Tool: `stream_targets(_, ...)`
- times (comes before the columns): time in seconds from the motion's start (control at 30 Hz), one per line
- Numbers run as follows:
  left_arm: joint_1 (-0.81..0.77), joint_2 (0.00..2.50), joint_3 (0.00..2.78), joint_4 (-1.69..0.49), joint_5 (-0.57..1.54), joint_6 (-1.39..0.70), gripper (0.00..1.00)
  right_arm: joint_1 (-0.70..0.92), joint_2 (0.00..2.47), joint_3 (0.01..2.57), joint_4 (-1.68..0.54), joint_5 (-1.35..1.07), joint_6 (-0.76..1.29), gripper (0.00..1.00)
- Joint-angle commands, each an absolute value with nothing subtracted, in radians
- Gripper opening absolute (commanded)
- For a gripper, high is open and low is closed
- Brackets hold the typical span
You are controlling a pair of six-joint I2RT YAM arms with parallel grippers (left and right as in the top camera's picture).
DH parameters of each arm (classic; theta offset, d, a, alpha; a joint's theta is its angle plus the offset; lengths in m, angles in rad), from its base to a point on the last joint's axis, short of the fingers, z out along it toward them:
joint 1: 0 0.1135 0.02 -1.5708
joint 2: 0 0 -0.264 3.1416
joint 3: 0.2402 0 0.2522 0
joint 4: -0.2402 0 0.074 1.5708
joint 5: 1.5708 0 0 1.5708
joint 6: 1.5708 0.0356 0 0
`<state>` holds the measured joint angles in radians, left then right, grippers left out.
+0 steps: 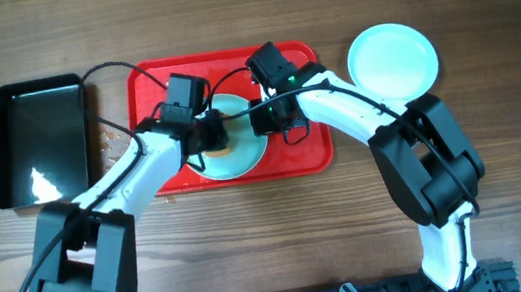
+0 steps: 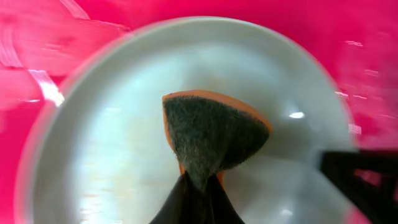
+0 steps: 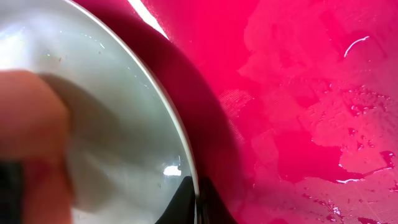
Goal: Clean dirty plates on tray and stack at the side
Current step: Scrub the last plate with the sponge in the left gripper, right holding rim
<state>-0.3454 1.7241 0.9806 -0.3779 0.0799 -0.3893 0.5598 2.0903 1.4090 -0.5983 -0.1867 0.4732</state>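
A pale mint plate (image 1: pixel 242 155) lies on the red tray (image 1: pixel 308 156). My left gripper (image 1: pixel 213 138) is shut on an orange sponge with a dark scouring face (image 2: pixel 211 134), which presses on the plate's inside (image 2: pixel 112 124). From the right, my right gripper (image 1: pixel 269 117) is shut on the plate's rim (image 3: pixel 186 155), one finger inside and one outside. A second, clean-looking plate (image 1: pixel 391 58) sits on the table right of the tray. In the right wrist view the sponge (image 3: pixel 31 124) is a blur at the left.
A black rectangular pan (image 1: pixel 43 139) stands left of the tray, with crumbs (image 1: pixel 111 140) on the wood between them. The tray floor (image 3: pixel 298 93) is wet. A dark finger of the right gripper (image 2: pixel 360 174) reaches into the left wrist view.
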Motion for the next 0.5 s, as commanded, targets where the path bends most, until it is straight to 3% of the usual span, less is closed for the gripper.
stream_targets(0.0,-0.376,1.699,0.987,-0.362,0.172,-0.435,0.04,0.566,2.153,1.392,-0.614,-0.157,0.474,0.04)
stream_targets(0.3,-0.376,1.753,0.983,-0.358,0.138,-0.434,0.04,0.566,2.153,1.392,-0.614,-0.157,0.474,0.04)
stream_targets(0.47,-0.376,1.823,0.982,-0.406,-0.116,-0.423,0.04,0.566,2.153,1.392,-0.617,-0.157,0.473,0.04)
